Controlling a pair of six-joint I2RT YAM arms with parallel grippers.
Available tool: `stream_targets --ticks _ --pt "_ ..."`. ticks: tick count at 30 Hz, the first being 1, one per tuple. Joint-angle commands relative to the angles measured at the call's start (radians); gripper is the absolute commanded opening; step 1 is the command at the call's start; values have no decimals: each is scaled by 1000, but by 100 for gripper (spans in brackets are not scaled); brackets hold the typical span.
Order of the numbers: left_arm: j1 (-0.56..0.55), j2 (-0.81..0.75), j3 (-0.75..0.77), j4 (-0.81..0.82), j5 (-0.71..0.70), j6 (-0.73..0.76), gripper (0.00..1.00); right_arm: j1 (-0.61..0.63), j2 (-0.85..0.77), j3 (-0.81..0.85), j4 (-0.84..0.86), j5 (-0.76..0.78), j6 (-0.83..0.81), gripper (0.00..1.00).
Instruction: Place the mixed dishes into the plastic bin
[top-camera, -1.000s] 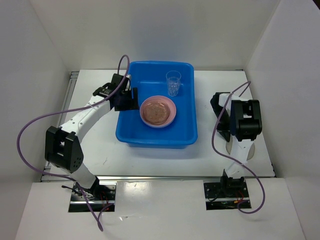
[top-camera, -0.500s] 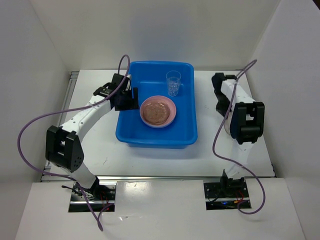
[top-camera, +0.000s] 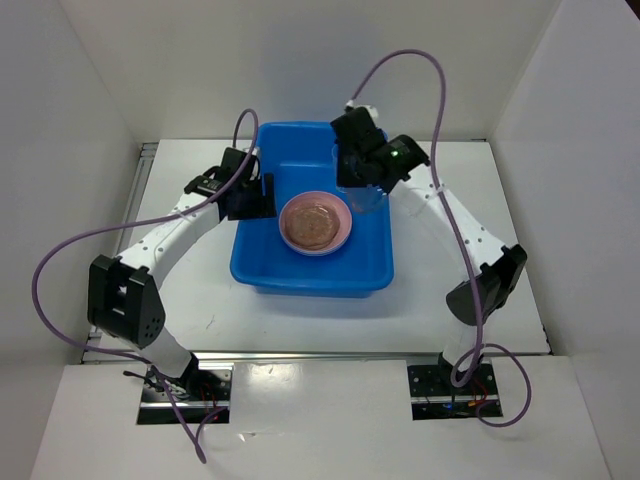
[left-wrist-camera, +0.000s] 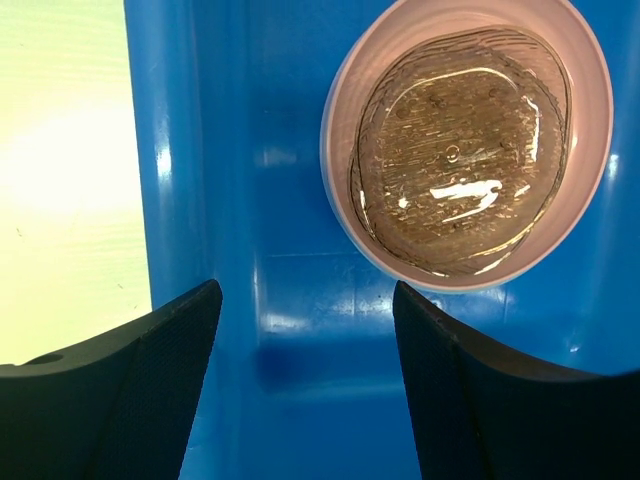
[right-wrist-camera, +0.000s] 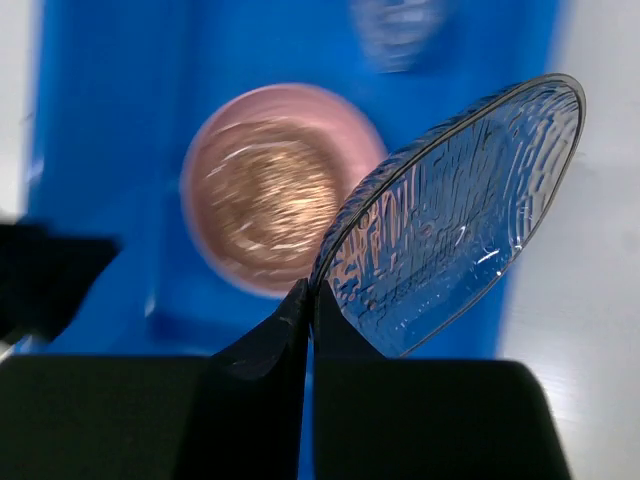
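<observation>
The blue plastic bin (top-camera: 310, 283) sits mid-table. Inside lies a pink plate (top-camera: 341, 232) with a brownish clear dish (top-camera: 312, 222) nested in it; both also show in the left wrist view, pink plate (left-wrist-camera: 590, 110) and dish (left-wrist-camera: 460, 170). My right gripper (top-camera: 358, 180) hovers over the bin's right half, shut on the rim of a clear textured plate (right-wrist-camera: 450, 220) that hangs tilted on edge below the fingertips (right-wrist-camera: 298, 300). A clear cup (right-wrist-camera: 398, 25) is a blur at the bin's far end. My left gripper (left-wrist-camera: 305, 292) is open just inside the bin's left wall (left-wrist-camera: 160, 200), holding nothing.
White walls enclose the table on three sides. The right arm's purple cable (top-camera: 400, 60) arcs high over the bin's back. White tabletop (top-camera: 450, 300) lies to the right of the bin and a narrower strip (top-camera: 190, 290) to its left.
The right arm has swung from the table's right side to above the bin, carrying the clear plate. It now covers the cup from above. The left arm has not moved.
</observation>
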Motion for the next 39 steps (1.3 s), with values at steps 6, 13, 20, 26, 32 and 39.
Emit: stream_targets --ticks 6,13,20,26,32,39 --pt "8 -61 -11 13 -78 -3 77 112 -3 -116 229 -256 -41 1" --pt "8 -121 -82 25 -61 -29 77 112 51 -164 367 -411 -18 1" --pt "8 -227 -78 15 -107 -48 81 121 159 -155 398 -431 -9 1" --pt "8 -245 12 -33 -110 -26 81 121 244 -106 337 -332 0 1" --pt "8 -245 25 -33 -101 -26 81 121 299 -60 289 -276 22 15" --pt "8 -227 25 -24 -110 -8 100 121 204 15 311 -298 13 49"
